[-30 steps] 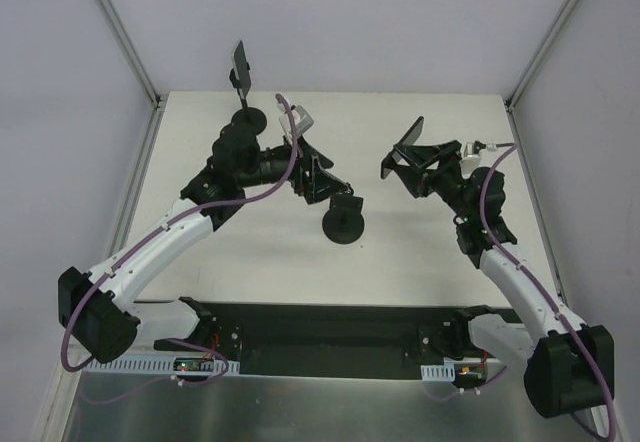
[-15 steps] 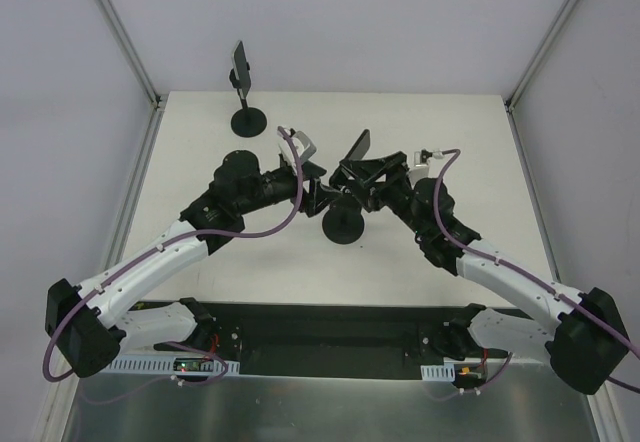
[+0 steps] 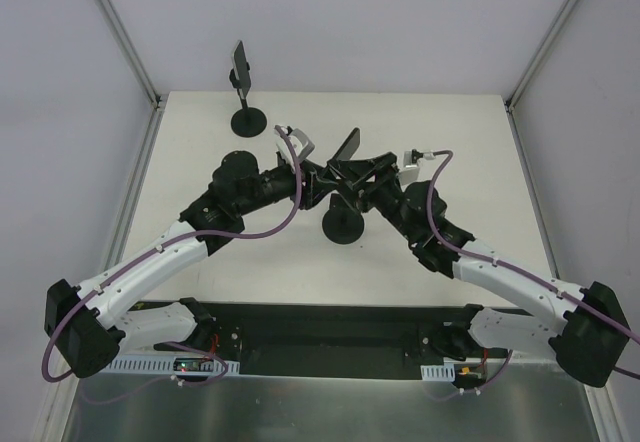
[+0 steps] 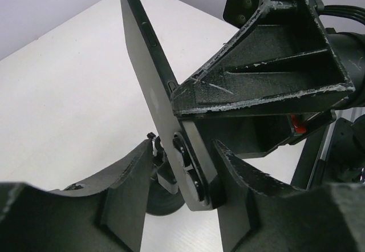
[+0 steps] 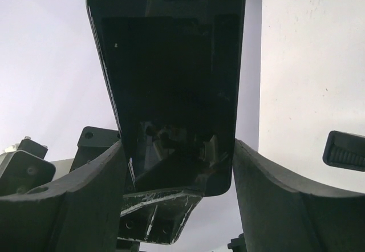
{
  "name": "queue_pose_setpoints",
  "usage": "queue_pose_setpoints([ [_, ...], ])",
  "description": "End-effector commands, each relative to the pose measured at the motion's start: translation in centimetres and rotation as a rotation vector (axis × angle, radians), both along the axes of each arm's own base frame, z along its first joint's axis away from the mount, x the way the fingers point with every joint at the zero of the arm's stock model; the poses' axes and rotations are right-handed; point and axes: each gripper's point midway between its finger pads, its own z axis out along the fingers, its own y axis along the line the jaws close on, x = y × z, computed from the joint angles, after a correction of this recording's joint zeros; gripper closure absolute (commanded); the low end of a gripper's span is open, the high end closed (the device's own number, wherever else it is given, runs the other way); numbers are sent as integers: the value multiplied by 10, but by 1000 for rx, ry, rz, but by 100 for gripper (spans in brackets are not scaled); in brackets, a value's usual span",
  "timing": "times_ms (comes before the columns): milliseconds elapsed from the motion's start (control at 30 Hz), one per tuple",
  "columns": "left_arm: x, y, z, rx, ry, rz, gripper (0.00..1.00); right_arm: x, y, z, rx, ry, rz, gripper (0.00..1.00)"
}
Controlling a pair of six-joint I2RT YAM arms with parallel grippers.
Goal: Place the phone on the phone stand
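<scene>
The black phone (image 3: 348,147) is tilted up in my right gripper (image 3: 352,174), which is shut on its side edges. It fills the right wrist view (image 5: 171,75) between my fingers (image 5: 268,200). The black stand, with a round base (image 3: 342,227), stands mid-table just below it. My left gripper (image 3: 318,184) is at the phone's lower end with its jaws apart. In the left wrist view the phone (image 4: 154,86) is edge-on, its lower end with the camera bump between my left fingers (image 4: 122,200), and the stand's base (image 4: 162,205) is behind it. I cannot see whether the phone touches the stand.
A second black stand (image 3: 247,120) with a dark plate on top (image 3: 240,62) stands at the back left of the white table (image 3: 450,132). White walls close in the back and both sides. The two arms meet over the table's middle.
My right arm has swung left, carrying the phone from the right side to just above the middle stand. My left gripper stays above the stand, its elbow drawn back from the rear stand.
</scene>
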Motion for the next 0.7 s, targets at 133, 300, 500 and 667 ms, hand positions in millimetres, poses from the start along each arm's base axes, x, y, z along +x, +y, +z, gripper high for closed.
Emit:
queue_pose_setpoints([
  [133,5,11,28,-41,-92,70,84,-17,6,61,134,-110,11,99],
  [300,6,17,31,-44,-102,98,100,-23,4,47,37,-111,27,67],
  [500,2,19,39,-59,-87,96,100,-40,-43,29,-359,-208,-14,1],
  [667,-12,13,52,-88,-58,26,100,-61,-88,23,-734,-374,47,4],
])
